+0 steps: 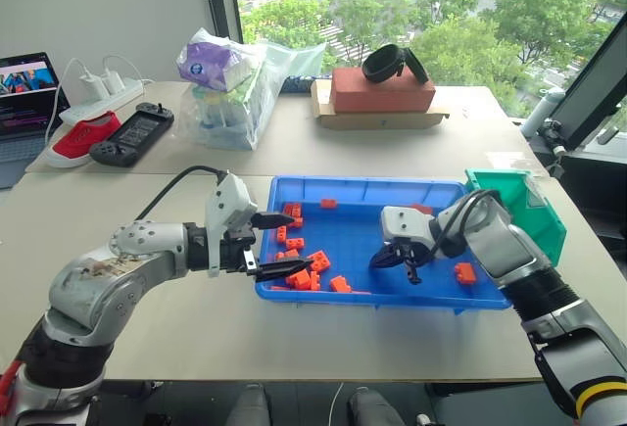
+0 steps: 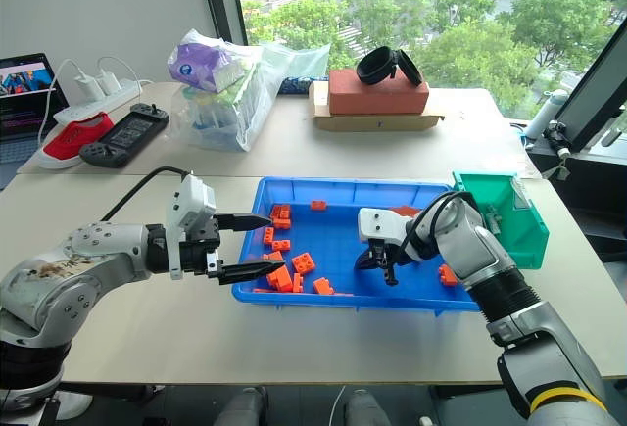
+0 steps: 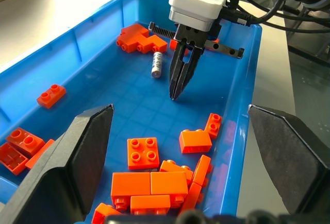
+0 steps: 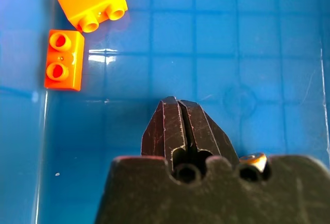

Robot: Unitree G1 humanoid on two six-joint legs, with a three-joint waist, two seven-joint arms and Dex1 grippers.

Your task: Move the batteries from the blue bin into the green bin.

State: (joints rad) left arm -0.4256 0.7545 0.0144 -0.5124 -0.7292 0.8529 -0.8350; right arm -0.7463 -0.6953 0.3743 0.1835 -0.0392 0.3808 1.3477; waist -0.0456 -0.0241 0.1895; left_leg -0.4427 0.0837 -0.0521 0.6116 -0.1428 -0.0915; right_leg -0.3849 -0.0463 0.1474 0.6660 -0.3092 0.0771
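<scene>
My right gripper (image 3: 175, 94) is down inside the blue bin (image 1: 343, 194), and its two black fingers (image 4: 180, 126) are pressed tight together with nothing between them. The tips point at the bare blue floor of the bin.

One battery (image 3: 157, 64) lies flat on the bin floor just beside my right fingers, not touching them (it is a small silvery stick with a dark band). It sits between my fingers and a little bunch of orange bricks (image 3: 138, 36) near the far wall.

My left gripper (image 1: 272, 245) hangs over the near left corner of the blue bin. Its fingers (image 3: 82, 157) are spread wide apart and hold nothing. Under it is a pile of more orange bricks (image 3: 154, 183).

The green bin (image 1: 534, 213) stands on the table (image 1: 147, 338) right by the blue bin's far right corner, behind my right arm. I cannot tell what is inside it.
</scene>
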